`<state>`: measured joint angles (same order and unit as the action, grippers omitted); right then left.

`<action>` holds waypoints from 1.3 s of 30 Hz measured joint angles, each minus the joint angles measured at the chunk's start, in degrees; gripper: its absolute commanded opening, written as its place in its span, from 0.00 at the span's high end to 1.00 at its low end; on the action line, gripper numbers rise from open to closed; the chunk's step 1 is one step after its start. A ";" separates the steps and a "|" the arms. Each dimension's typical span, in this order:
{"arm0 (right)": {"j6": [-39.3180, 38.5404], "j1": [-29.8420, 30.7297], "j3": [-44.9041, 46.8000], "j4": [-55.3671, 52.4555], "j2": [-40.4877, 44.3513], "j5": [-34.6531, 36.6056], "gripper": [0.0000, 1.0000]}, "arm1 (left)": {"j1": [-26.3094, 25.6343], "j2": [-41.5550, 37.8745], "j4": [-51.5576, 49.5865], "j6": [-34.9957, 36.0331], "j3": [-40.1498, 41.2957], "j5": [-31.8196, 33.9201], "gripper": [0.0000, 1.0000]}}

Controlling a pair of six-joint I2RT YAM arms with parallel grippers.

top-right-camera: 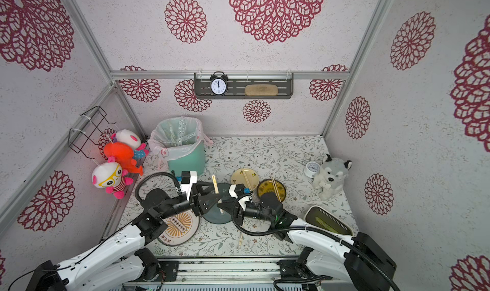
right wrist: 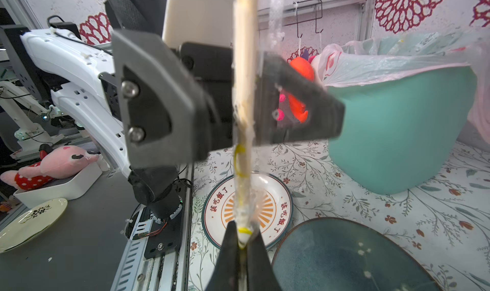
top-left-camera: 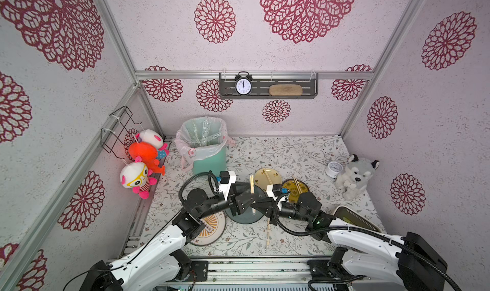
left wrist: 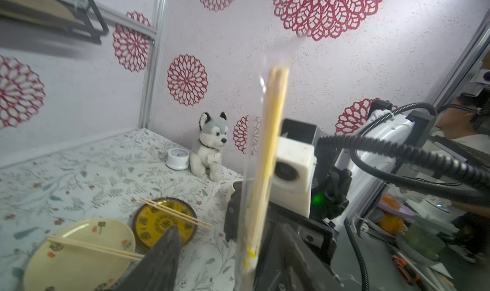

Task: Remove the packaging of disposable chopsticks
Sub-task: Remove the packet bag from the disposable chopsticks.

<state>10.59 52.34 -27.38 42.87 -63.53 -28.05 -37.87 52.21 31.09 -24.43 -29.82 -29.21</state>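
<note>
A pair of disposable chopsticks stands upright above the dark teal plate, still inside its clear packaging. My right gripper is shut on the sleeve's lower tip, by the yellow print. My left gripper is open, its jaws on either side of the wrapped pair higher up, with the sleeve close to one finger. In both top views the two grippers meet at mid-table. Another pair of chopsticks lies on the cloth near the front; whether it is wrapped is unclear.
Bare chopsticks rest on a cream plate and on a yellow-and-dark plate. An orange-striped plate sits front left. The green bin holds discarded sleeves. A husky plush, small clock and tray stand right.
</note>
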 measured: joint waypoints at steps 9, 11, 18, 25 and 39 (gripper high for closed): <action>0.00 0.13 1.11 1.25 -1.84 0.81 1.00 | 1.40 1.18 -1.46 1.03 -5.25 -1.25 0.69; 0.00 0.13 1.11 1.49 -1.84 0.85 1.00 | 1.40 1.84 -1.86 0.98 -5.73 -1.66 0.78; -0.02 0.11 1.11 0.92 -1.86 1.51 1.00 | 1.40 2.84 -1.99 0.85 -5.86 -2.91 0.95; -0.07 0.20 1.11 0.35 -1.86 1.44 1.00 | 1.40 2.95 0.70 -0.28 -4.04 -3.52 1.00; -1.44 0.37 1.16 -7.63 -0.63 1.18 1.00 | -0.09 4.61 11.98 -3.82 4.42 -1.90 0.94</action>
<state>9.15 52.71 -26.22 35.24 -64.16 -26.87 -37.95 56.82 43.07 -28.25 -25.41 -31.11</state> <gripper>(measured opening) 0.075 0.074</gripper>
